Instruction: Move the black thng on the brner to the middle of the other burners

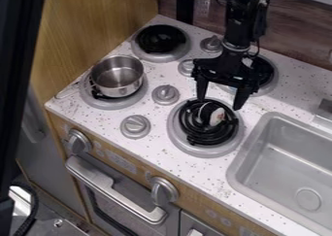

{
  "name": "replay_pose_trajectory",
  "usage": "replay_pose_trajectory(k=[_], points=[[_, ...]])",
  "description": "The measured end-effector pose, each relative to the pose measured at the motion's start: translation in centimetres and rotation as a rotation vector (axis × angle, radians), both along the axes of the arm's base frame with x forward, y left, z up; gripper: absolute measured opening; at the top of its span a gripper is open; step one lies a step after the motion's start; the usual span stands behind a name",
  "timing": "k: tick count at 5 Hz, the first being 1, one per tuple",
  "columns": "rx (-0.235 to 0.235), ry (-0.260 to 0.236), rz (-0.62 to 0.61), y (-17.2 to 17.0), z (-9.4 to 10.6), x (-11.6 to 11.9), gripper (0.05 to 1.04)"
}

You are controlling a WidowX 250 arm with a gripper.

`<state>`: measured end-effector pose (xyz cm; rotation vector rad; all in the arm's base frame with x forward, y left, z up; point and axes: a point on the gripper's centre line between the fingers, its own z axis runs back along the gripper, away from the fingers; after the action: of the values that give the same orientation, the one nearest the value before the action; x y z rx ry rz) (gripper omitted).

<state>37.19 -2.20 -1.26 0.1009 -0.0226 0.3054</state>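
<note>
Jaws wide, your gripper (220, 103) partly hides the upper-right burner (264, 74); lower, the black thing (206, 111) blurs into dark coils (207, 136).

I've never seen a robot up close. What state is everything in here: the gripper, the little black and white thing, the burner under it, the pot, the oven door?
Gripper: jaws apart, holding nothing.
Black and white thing: resting on the coils, not gripped.
Burner: coils dark, no glow.
Pot: upright, no lid on.
Oven door: shut.
</note>
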Motion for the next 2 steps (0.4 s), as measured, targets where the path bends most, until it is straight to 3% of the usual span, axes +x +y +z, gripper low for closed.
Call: replay_pose_trajectory(k=[1, 2], points=[[0.005, 0.046, 0.002, 0.1, -1.5, -0.8, 0.998], [0.031, 0.047, 0.006, 0.7, -2.9, -0.3, 0.998]])
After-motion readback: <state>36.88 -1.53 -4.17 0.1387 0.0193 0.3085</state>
